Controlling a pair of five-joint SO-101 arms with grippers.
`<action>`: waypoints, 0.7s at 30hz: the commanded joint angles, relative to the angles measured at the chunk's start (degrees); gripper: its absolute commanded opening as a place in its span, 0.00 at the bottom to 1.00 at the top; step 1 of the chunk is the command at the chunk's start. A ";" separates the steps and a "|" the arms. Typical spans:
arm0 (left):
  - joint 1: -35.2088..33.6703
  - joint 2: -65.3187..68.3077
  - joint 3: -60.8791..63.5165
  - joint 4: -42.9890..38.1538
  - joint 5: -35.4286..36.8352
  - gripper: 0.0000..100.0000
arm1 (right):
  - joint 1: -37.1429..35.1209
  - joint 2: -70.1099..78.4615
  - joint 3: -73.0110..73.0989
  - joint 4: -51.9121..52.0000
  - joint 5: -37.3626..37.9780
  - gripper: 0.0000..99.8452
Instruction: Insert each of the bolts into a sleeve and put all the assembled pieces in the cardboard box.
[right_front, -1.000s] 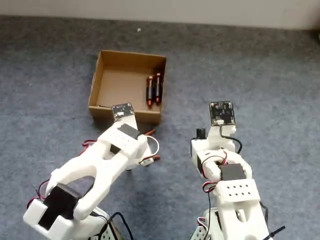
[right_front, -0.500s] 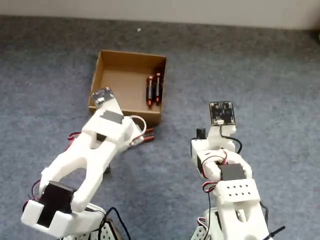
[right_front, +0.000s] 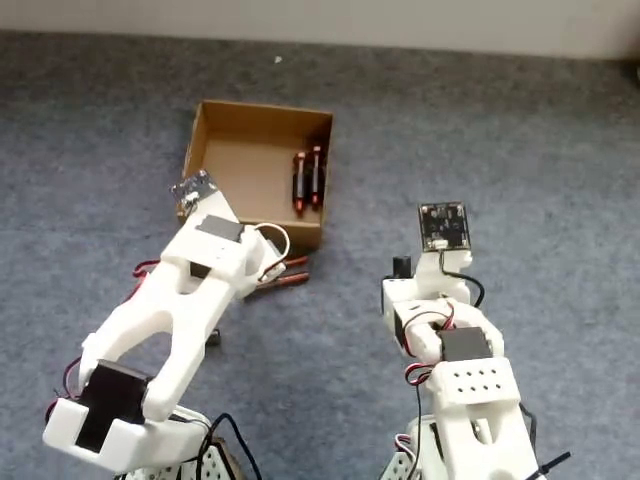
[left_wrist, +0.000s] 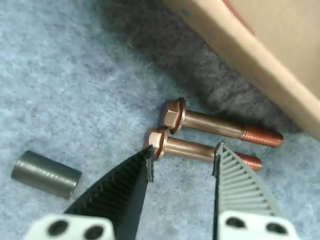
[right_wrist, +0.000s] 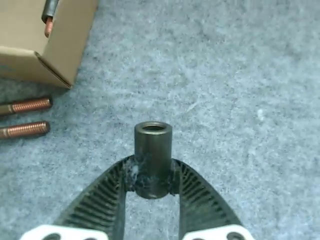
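High view has the left arm (right_front: 170, 320) stretched from the lower left corner up toward the cardboard box (right_front: 196, 160), its wrist over the box's near left corner, while the right arm (right_front: 450, 350) stands folded and compact, well apart from the box on the right side of the grey felt bench (right_front: 540, 150). Two assembled pieces (right_front: 308, 180) lie side by side inside the box against its right wall. Two bolts (right_front: 285, 272) lie on the felt just outside the box's near wall, beside the left arm's wrist. Left wrist view shows the left end effector (left_wrist: 183, 152) pointed down at the felt with its fingers moderately apart and gripping nothing. The nearer bolt (left_wrist: 192, 149) lies crosswise between the tips, its hex head right at one fingertip (left_wrist: 145, 160) and its threaded end passing behind the other. Whether either tip touches it cannot be told. The farther bolt (left_wrist: 215, 125) lies just beside the first, almost parallel, closer to the box wall. A loose sleeve (left_wrist: 46, 174) rests on its side on the felt, apart from both bolts. Right wrist view shows the right end effector (right_wrist: 151, 175) narrowed onto a dark held sleeve (right_wrist: 153, 145), pinching its lower part, with the open bore facing away from the wrist.
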 joint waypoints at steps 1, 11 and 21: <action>3.82 -0.04 -1.01 -0.18 0.97 0.21 | 0.57 -1.36 -0.48 -1.36 -0.35 0.00; 5.76 0.13 0.48 -0.62 2.64 0.21 | 0.57 -1.36 -0.48 -1.36 -0.35 0.00; 0.92 -0.31 3.74 -0.18 -5.19 0.21 | 0.57 -1.36 -0.48 -1.36 -0.35 0.00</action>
